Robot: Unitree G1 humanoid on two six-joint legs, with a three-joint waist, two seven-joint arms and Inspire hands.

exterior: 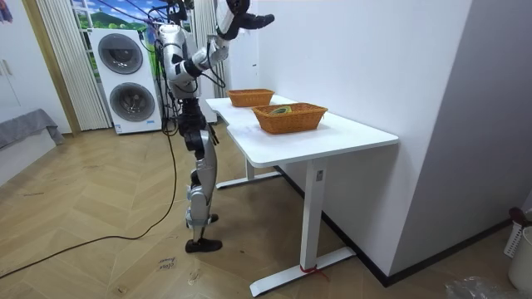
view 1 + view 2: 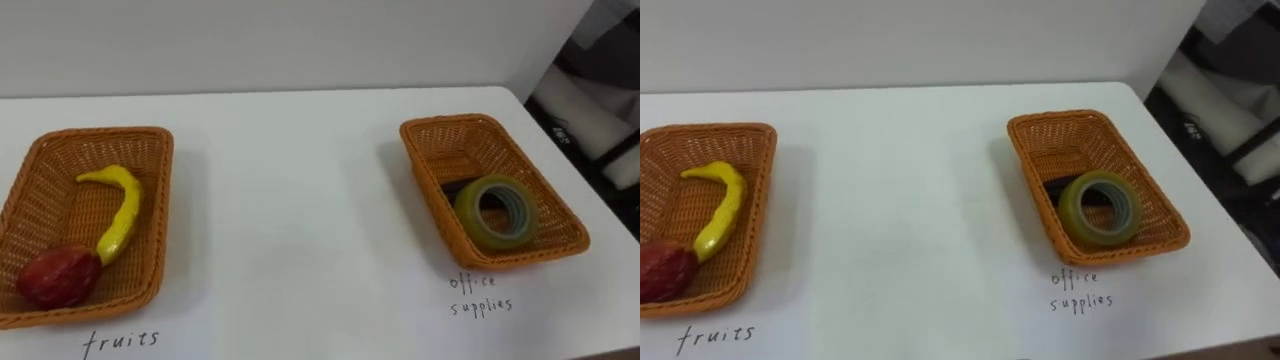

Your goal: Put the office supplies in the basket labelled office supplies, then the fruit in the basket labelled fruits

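On the white table (image 2: 300,210) stand two woven orange baskets. The left one (image 2: 150,150), labelled fruits, holds a long curved yellow fruit (image 2: 122,215) and a dark red fruit (image 2: 58,277) at its near end. The right one (image 2: 450,119), labelled office supplies, holds a yellow-green tape roll (image 2: 470,215) leaning on a dark flat object (image 2: 455,187). In the room view I stand at the table's long side. One hand (image 1: 249,18), by my body the right, is raised high above the table edge with fingers stretched out and nothing in it.
The table's right end (image 2: 590,150) lies close to the office basket, with dark and white items beyond it. A white wall runs behind the table. Washing machines (image 1: 125,79) stand behind me across the wooden floor.
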